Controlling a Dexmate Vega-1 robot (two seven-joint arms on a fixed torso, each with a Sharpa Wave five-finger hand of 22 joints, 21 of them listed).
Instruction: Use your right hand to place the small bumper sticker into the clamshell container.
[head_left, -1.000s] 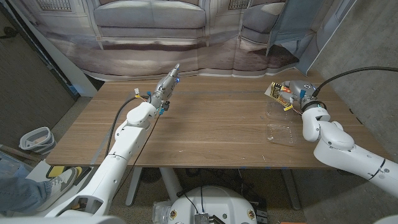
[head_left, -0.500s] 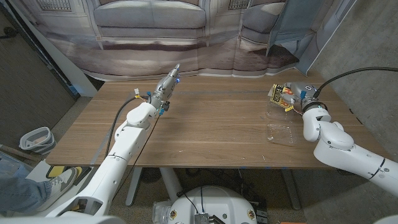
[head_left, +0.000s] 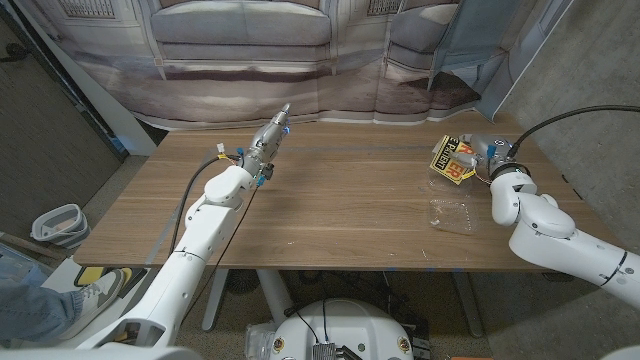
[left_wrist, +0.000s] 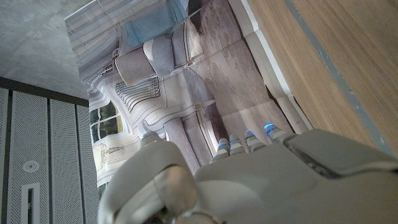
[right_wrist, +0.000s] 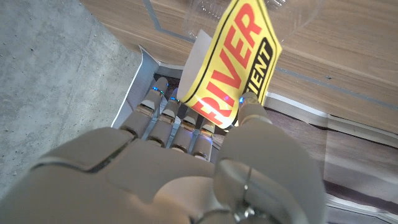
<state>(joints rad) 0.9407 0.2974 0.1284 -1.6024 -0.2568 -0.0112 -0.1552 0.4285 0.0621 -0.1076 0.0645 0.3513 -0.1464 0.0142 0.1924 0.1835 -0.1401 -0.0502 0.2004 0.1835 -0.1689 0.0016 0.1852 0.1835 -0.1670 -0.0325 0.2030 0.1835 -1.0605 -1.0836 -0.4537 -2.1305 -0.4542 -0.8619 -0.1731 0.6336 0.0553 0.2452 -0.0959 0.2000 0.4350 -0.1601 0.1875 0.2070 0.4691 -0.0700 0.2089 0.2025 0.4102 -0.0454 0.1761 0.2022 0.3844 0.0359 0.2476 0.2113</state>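
My right hand (head_left: 484, 152) is at the table's far right and pinches a small yellow bumper sticker (head_left: 451, 159) with red and black lettering, tilted up off the table. In the right wrist view the sticker (right_wrist: 233, 65) stands between the thumb and the fingers (right_wrist: 163, 118), with the clear container behind it. The clear clamshell container (head_left: 452, 213) lies open on the table, nearer the front edge than the sticker. My left hand (head_left: 270, 135) is at the far middle-left of the table, fingers stretched toward the back edge, holding nothing.
A printed backdrop of sofas (head_left: 280, 50) hangs behind the table's far edge. A grey wall (head_left: 590, 60) stands on the right. A bin (head_left: 58, 224) sits on the floor at the left.
My right hand has turned the sticker it was already holding up, so more of its yellow face now shows.
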